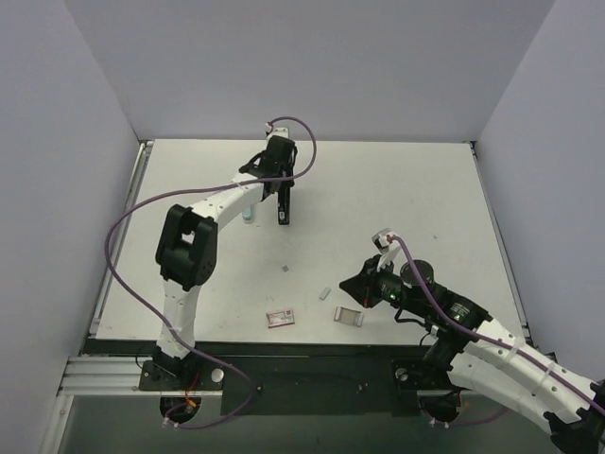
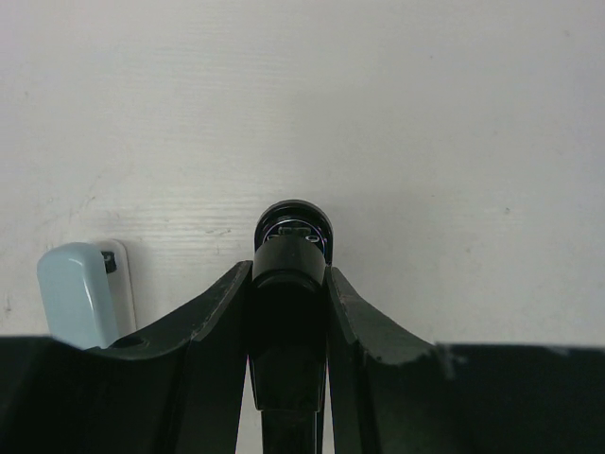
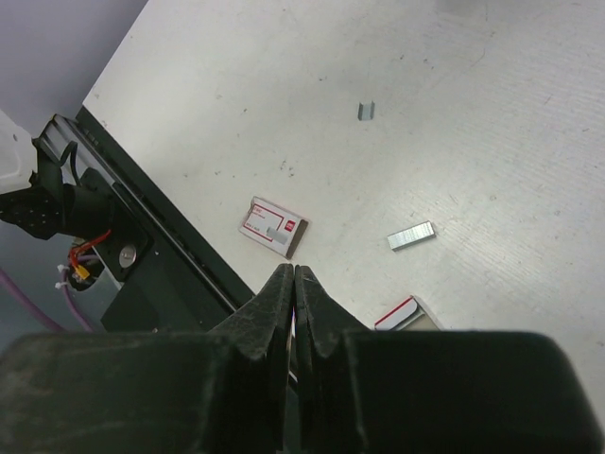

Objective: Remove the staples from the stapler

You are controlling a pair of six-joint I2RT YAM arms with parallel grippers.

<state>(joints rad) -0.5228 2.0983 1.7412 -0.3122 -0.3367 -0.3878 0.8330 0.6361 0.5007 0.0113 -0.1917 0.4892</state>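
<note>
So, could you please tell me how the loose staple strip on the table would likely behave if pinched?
The staple strip looks thin, lying flat on the table, so probably hard to get under. Its shiny metal may be slippery. A smaller piece lies apart, hinting strips snap easily.

White table (image 1: 397, 189) bears staples (image 3: 411, 235), staple box (image 3: 274, 227)

The stapler (image 2: 290, 248) sits inside my left gripper (image 2: 288, 276), with a small rounded piece (image 2: 80, 293) just left of it. Ahead of my right gripper (image 3: 293, 276) lies a staple box (image 3: 274, 227), with a staple strip (image 3: 411, 235) right of that and a staple piece (image 3: 367, 111) farther ahead. A second box (image 3: 408, 312) lies just right of my tips.
</note>
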